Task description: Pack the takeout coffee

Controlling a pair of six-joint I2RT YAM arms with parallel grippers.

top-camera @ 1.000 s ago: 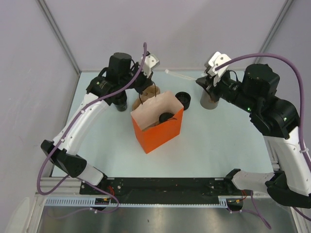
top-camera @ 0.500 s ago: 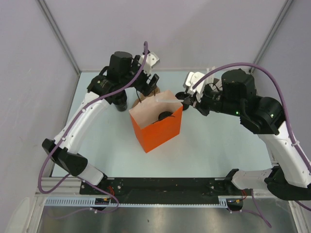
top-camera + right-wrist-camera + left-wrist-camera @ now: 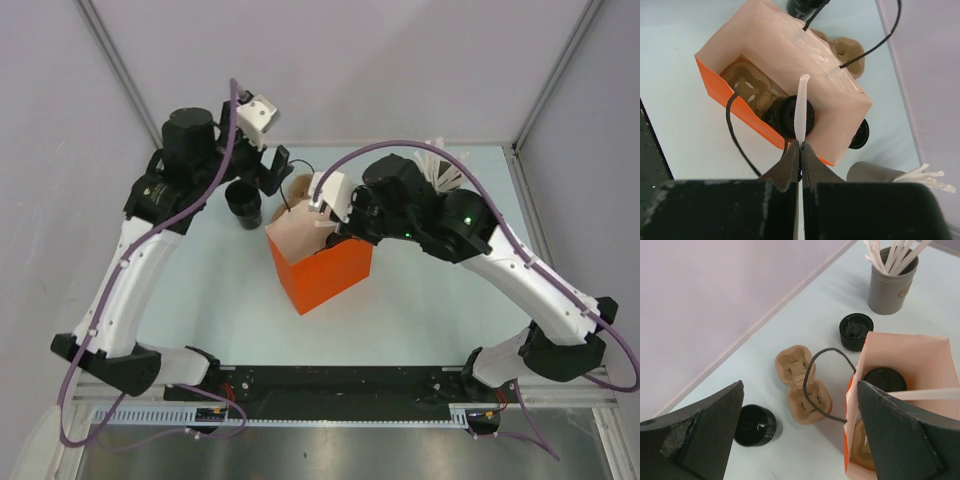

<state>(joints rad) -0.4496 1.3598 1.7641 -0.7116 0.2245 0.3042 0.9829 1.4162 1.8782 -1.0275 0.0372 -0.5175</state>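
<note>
An orange paper bag (image 3: 325, 270) stands mid-table with its mouth open. Inside it sit a brown pulp carrier (image 3: 746, 86) and a takeout coffee (image 3: 785, 116), a black lidded cup. One more black cup stands on the table left of the bag, and a stack of black lids lies behind the bag. My right gripper (image 3: 801, 145) is shut on a white stick (image 3: 800, 107) whose far end hangs over the bag's mouth. Raised behind and left of the bag, my left gripper (image 3: 800, 390) is open and empty, with both fingers (image 3: 700, 435) wide apart.
A second brown pulp carrier (image 3: 802, 385) lies on the table behind the bag, under the bag's black cord handle (image 3: 812, 385). A grey cylinder of white sticks (image 3: 892, 282) stands at the back right. A wall runs along the back.
My left gripper has opened and drawn up and to the left, away from the bag. My right arm has swung left from the stick cylinder to above the bag, carrying a white stick.
</note>
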